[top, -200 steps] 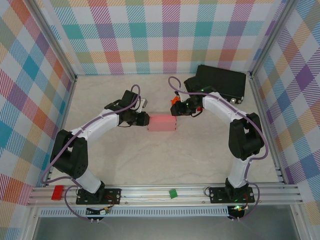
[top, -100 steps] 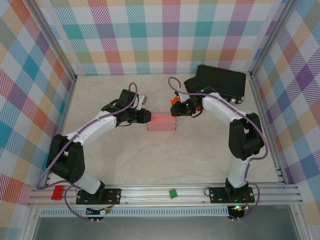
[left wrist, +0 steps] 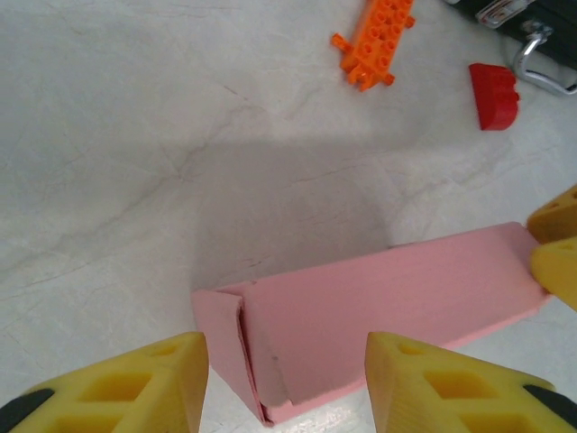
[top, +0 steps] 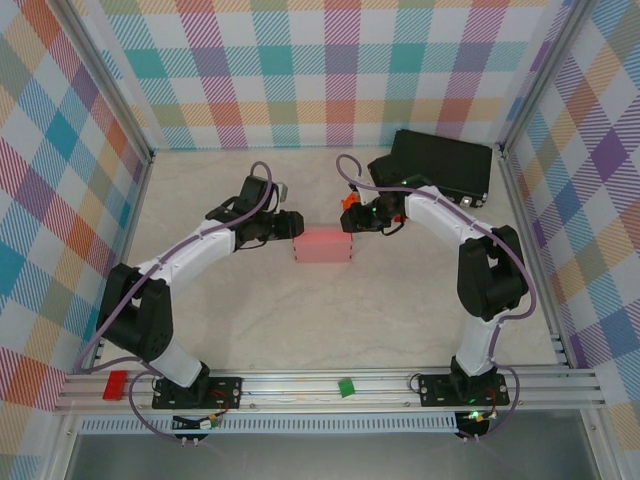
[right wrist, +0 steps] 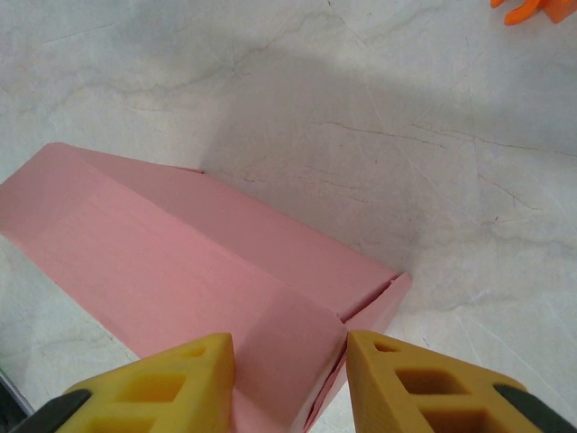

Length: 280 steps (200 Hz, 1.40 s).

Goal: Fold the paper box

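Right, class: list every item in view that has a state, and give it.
paper box: folded into shape, left end flaps ajar
left gripper: open, around the box's left end, not touching
right gripper: part open at the box's right end

Marbled table (top: 350,310) bears paper box (top: 323,246), orange toy (left wrist: 374,41), red block (left wrist: 494,95), black case (top: 440,165)
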Each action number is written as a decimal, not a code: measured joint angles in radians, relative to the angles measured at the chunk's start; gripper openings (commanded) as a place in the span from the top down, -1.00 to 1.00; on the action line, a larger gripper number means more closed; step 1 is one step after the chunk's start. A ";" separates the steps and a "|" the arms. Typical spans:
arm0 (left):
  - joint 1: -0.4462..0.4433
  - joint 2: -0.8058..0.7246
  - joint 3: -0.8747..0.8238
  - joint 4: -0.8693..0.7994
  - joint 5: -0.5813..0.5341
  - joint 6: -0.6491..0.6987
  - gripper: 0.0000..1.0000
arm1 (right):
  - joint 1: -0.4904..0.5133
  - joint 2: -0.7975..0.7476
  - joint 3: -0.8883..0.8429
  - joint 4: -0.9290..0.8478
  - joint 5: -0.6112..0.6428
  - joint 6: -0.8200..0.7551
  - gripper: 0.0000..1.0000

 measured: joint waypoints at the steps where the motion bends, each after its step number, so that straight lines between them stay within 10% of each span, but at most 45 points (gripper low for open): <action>1: 0.000 0.001 0.000 -0.001 0.000 0.000 0.02 | 0.000 0.000 0.000 0.000 0.000 0.000 0.24; 280: 0.001 -0.004 -0.111 0.074 0.061 -0.010 0.33 | 0.025 -0.088 -0.206 0.210 0.017 0.031 0.25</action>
